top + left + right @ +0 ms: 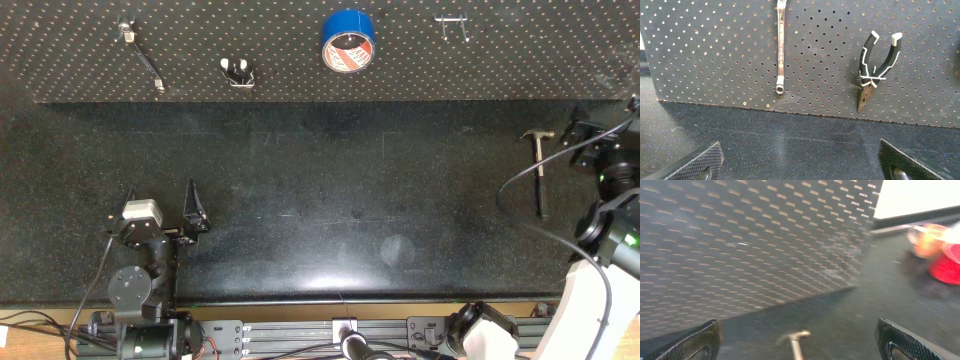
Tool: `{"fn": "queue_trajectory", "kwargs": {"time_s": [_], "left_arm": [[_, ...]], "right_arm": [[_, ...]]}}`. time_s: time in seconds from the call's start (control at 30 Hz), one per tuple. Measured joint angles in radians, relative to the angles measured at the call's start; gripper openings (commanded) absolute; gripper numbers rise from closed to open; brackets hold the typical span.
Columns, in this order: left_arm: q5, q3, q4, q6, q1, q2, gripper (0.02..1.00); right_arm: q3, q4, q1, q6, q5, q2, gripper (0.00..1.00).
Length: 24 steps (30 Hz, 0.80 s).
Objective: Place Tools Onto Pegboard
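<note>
Pegboard (pixel 80 60) stands along the table's (pixel 330 200) far edge. At the board's far L hangs a wrench (pixel 143 55), ring end down. L tool (pixel 162 205) sits low at the table's L side facing the board, released: fingers (pixel 695 161) spread wide, nothing betw. them. Next R on the board are pliers (pixel 238 72), hung handles up, nose down. Blue tape roll (pixel 348 43) hangs nr the board's middle, and further R is a bare metal hook (pixel 452 27). Hammer (pixel 540 175) lies flat on the table at far R, off the board, head twd board, handle twd the arm bases. R tool (pixel 592 135) is just R of the hammer's head, released, fingers wide apart. In the R wrist view the head shows betw. them, not gripped.
</note>
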Motion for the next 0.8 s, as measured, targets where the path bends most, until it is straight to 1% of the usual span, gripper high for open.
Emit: {"fn": "queue_trajectory", "kwargs": {"time_s": [0.07,0.13,0.23,0.3,0.4,0.5,0.67,0.8], "left_arm": [[0.0,0.0,0.0,0.0,0.0,0.0,0.996],[0.0,0.0,0.0,0.0,0.0,0.0,0.996],[0.0,0.0,0.0,0.0,0.0,0.0,0.996],[0.0,0.0,0.0,0.0,0.0,0.0,0.996],[0.0,0.0,0.0,0.0,0.0,0.0,0.996],[0.0,0.0,0.0,0.0,0.0,0.0,0.996],[0.0,0.0,0.0,0.0,0.0,0.0,0.996],[0.0,0.0,0.0,0.0,0.0,0.0,0.996]], "right_arm": [[0.0,0.016,-0.005,-0.05,0.072,0.026,0.989],[0.0,-0.004,-0.025,-0.126,0.129,0.07,0.989],[0.0,-0.114,-0.06,-0.216,0.166,0.094,0.989],[0.0,-0.192,-0.077,-0.266,0.159,0.093,0.989],[0.0,-0.299,-0.096,-0.344,0.114,0.096,0.989],[0.0,-0.316,-0.098,-0.388,0.076,0.111,0.989],[0.0,-0.328,-0.101,-0.423,0.055,0.168,0.989],[0.0,-0.338,-0.146,-0.466,0.035,0.228,0.987]]}}
